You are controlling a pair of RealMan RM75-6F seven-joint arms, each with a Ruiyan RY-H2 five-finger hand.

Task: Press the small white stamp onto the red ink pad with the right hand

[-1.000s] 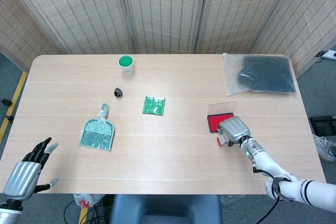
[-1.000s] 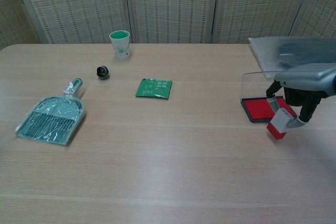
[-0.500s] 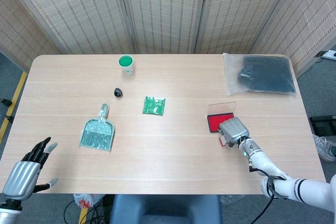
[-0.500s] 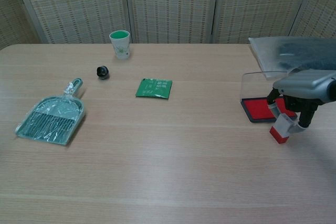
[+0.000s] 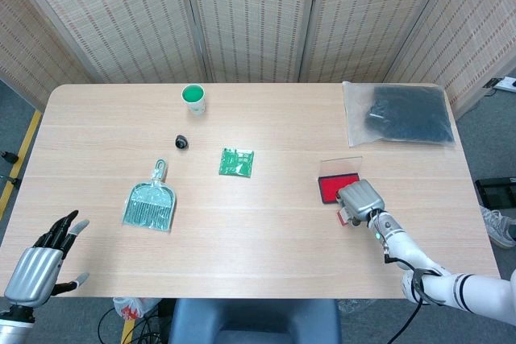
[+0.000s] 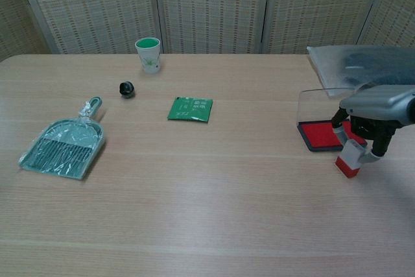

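The small white stamp with a red base (image 6: 349,159) is sitting tilted in the grasp of the right hand (image 6: 375,116), just off the near right corner of the red ink pad in its dark tray (image 6: 323,136); whether the red base is touching the pale wooden table (image 6: 207,180) cannot be told. In the head view the silver back of the right hand (image 5: 359,199) is covering nearly all of the stamp (image 5: 342,217), leaving only a sliver of white and red at its left edge, and it is also hiding the near corner of the ink pad (image 5: 333,187). The pad's clear lid (image 6: 314,104) is standing open behind it — faint and hard to trace against the table.

The left hand (image 5: 44,255) is held above the near left corner of the table, fingers spread and holding nothing; its lower part is cut off by the frame, and the chest view is not showing it at all.

A clear plastic bag of something black (image 5: 399,113) is lying at the far right corner, its contents too dark to make out. Well apart to the left are a flat green packet (image 6: 190,109), a small black round object (image 6: 126,89), a white paper cup with a green inside (image 6: 148,54), and a green plastic dustpan wrapped in clear film (image 6: 63,149).
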